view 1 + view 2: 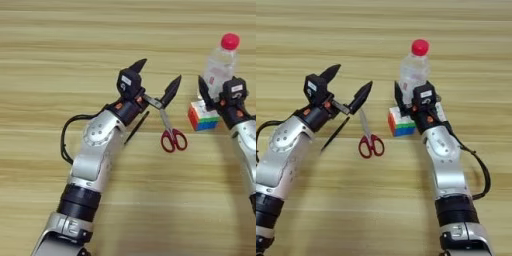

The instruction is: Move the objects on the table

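Observation:
My left gripper hovers open over the middle of the table, its two black fingers spread wide with nothing between them. Just below it lie red-handled scissors, blades pointing up toward the gripper, and a thin black stick lies slanted beside my left wrist. To the right my right gripper holds up a clear plastic bottle with a red cap, with a multicoloured puzzle cube below it. My right gripper is closed round the bottle's base and above the cube, hiding part of both.
Bare wooden table top stretches across the far side and along the near edge between my two arms. A black cable loops out beside my left forearm.

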Robot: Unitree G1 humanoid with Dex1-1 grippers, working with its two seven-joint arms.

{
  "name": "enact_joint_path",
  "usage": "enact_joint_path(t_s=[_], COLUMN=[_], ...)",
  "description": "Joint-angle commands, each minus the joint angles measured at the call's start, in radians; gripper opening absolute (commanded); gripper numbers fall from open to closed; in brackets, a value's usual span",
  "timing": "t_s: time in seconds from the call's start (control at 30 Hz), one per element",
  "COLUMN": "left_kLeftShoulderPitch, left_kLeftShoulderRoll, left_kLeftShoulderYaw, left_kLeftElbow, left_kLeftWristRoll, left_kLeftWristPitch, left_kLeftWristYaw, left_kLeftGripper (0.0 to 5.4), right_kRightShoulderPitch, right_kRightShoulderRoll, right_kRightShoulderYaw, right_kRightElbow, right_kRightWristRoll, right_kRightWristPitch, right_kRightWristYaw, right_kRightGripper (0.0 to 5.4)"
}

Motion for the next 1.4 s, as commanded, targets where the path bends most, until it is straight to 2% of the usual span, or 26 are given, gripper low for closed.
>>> enact_joint_path(t_s=[0.03, 0.17, 0.27, 0.43, 0.77, 0.97, 1.2, 1.4], left_kLeftShoulderPitch=[-0.035, -0.062, -0.092, -0.112, -0.111, -0.110, -0.110, -0.106], left_kLeftShoulderRoll=[0.006, 0.014, 0.026, 0.032, 0.037, 0.043, 0.064, 0.067], left_kLeftShoulderYaw=[0.042, 0.083, 0.126, 0.145, 0.141, 0.146, 0.182, 0.194], left_kLeftElbow=[0.035, 0.106, 0.199, 0.279, 0.299, 0.306, 0.352, 0.361], left_kLeftWristRoll=[0.015, 0.052, 0.069, 0.067, 0.064, 0.060, 0.049, 0.045], left_kLeftWristPitch=[-0.040, -0.112, -0.169, -0.217, -0.241, -0.245, -0.271, -0.283], left_kLeftWristYaw=[0.043, 0.106, 0.152, 0.164, 0.162, 0.160, 0.163, 0.161], left_kLeftGripper=[5.40, 5.40, 5.40, 5.40, 5.40, 5.40, 5.40, 5.40], right_kRightShoulderPitch=[-0.039, -0.043, -0.048, -0.054, -0.086, -0.108, -0.131, -0.151], right_kRightShoulderRoll=[-0.026, -0.052, -0.078, -0.113, -0.170, -0.184, -0.200, -0.202], right_kRightShoulderYaw=[-0.044, -0.082, -0.112, -0.137, -0.165, -0.165, -0.164, -0.157], right_kRightElbow=[0.003, 0.032, 0.072, 0.149, 0.338, 0.418, 0.505, 0.591], right_kRightWristRoll=[0.014, 0.005, -0.008, -0.032, -0.051, -0.056, -0.057, -0.059], right_kRightWristPitch=[0.003, 0.001, -0.005, -0.021, -0.087, -0.137, -0.180, -0.209], right_kRightWristYaw=[-0.031, -0.067, -0.106, -0.154, -0.211, -0.232, -0.246, -0.254], right_kRightGripper=[3.23, 3.23, 3.23, 3.23, 3.23, 3.23, 3.23, 3.23])
